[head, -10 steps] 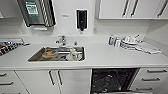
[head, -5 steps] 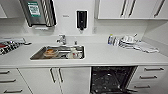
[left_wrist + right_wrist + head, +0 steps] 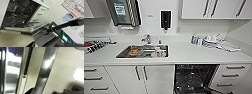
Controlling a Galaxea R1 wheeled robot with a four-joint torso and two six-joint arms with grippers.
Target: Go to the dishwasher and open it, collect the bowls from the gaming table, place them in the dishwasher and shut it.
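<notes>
Right gripper [image 3: 48, 29] sat at the outer edge of the dishwasher door [image 3: 25, 28] in the left wrist view, arm reaching in from the side. Whether it was clenched on anything or released couldn't be told. Left gripper: state couldn't be told either. One dishwasher [image 3: 194, 78], under the counter [image 3: 196, 53] and just right of the sink [image 3: 121, 55]. It was open, with the door dropped near level and the dark racks inside exposed. The right wrist view had one bar handle [image 3: 46, 69] running close along the door front. That fits the gripper being placed there to work the door by its handle, my read only. The door probably lay that low so the racks could be loaded from above. So the opening step looked done or nearly done, and the bowl steps were not yet done. Counts: one sink, holding some dishes I couldn't count. One tap [image 3: 146, 39] stood behind it. One black dispenser [image 3: 165, 19] hung on the wall above, likely there to be in reach of the sink. One paper-towel dispenser [image 3: 124, 11] hung beside it. Two white cabinet doors [image 3: 156, 77] sat under the sink, each with a slim handle. Three drawer fronts [image 3: 234, 75] were stacked right of the dishwasher. A loose cluster of small items [image 3: 211, 40] sat on the counter's right side, too blurred to count. Printed sheets [image 3: 73, 7] were on the wall in the left wrist view, text unreadable.
</notes>
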